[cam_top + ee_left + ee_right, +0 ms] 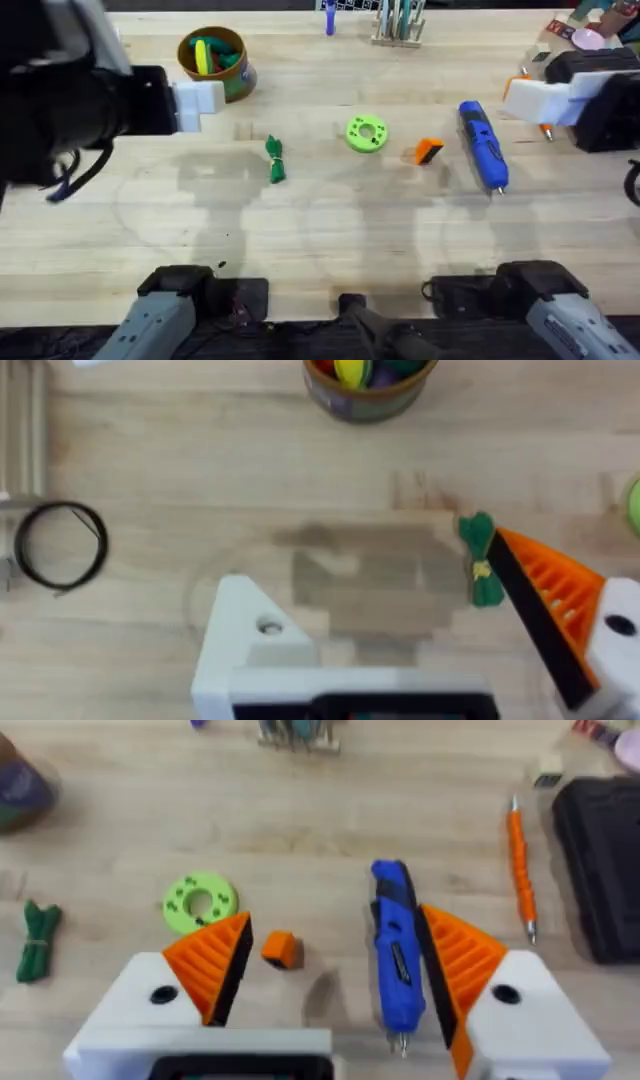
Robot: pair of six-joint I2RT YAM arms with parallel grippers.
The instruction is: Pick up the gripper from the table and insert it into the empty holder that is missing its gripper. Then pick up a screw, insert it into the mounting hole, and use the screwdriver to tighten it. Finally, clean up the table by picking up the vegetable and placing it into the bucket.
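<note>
Table (330, 250): light wood planks, mostly bare along the near edge, things strung across the middle.
Left arm: raised over the left edge; left claw (420, 650) hanging above the boards with jaws apart, holding nothing. One holder is bare white with an open screw hole, the other carries its orange ribbed pad (555, 595) (so this is the claw lacking a finger).
Right arm: raised over the right edge; right claw (330, 970) spread wide, empty, both orange pads in place.
Screwdriver (484, 145): blue, long axis running from far edge toward near edge, bit at the near end, right of centre and within the right claw's span in its wrist view.
Bucket (215, 62): toward the far left corner, already holding coloured toys.
Green ring (366, 133): mid-table, holding the small dark screws for the job.
Vegetable (275, 160): dark green, left of the ring, lengthwise far-to-near, near the left claw.
Orange stick tool (520, 860): by the right edge, beside a dark case.
Spare finger (429, 151): small orange wedge between ring and screwdriver, lying free; right claw clearly nearer, open boards all round it for a descent.
Step, as judged: pickup of the wedge not yet begun.
</note>
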